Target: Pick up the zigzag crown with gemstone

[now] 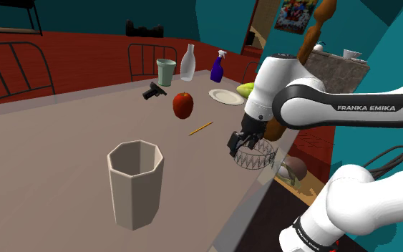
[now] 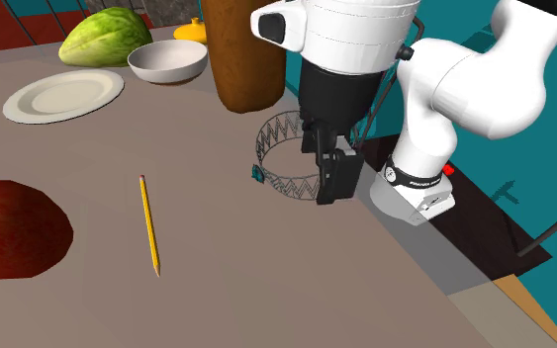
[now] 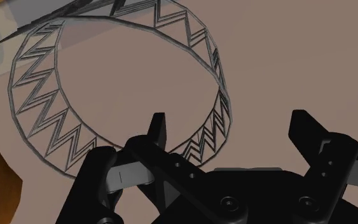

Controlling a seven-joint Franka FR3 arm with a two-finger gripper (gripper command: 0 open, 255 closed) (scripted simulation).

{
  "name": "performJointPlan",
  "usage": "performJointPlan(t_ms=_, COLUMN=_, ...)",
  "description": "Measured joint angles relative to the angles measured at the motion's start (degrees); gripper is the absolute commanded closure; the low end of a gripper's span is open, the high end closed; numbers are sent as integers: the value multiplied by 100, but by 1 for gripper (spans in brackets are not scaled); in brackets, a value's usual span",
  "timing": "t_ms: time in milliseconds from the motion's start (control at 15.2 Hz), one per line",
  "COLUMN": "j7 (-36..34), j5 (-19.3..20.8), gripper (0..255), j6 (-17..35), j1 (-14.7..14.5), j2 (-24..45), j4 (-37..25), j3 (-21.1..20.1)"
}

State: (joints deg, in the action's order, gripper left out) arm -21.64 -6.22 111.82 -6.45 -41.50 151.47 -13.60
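Note:
The zigzag crown [image 1: 257,159] is a ring of thin grey wire standing on the brown table [image 1: 56,157], close to the edge by the stand. In the second exterior view the crown [image 2: 284,184] carries a small teal gemstone [image 2: 256,176] on its outer band. My black gripper [image 2: 324,164] has come down over the side of the ring nearest the arm. In the wrist view the gripper [image 3: 234,126] is open: one finger [image 3: 158,129] is inside the crown [image 3: 44,130] and the other stands outside, with the band between them, untouched.
A tall brown vessel [image 2: 243,54] stands just behind the crown. A pencil [image 2: 148,223], a red apple [image 1: 183,104] and a big faceted cup [image 1: 135,182] lie further in. A plate [image 2: 63,96], a bowl [image 2: 167,61] and a green vegetable [image 2: 106,35] sit at the back.

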Motion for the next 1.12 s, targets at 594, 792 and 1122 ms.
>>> performJointPlan(t_ms=594, j7=-19, j5=-27, gripper=255, j6=208, j1=-16, j2=36, j4=164, j3=-38)
performJointPlan(t_ms=792, j7=-18, j5=-27, gripper=255, j6=209, j1=-16, j2=34, j4=166, j3=-37)
performJointPlan(t_ms=1122, j7=-11, j5=-4, gripper=255, j6=-34, j1=-5, j2=-8, j4=-31, j3=-6)
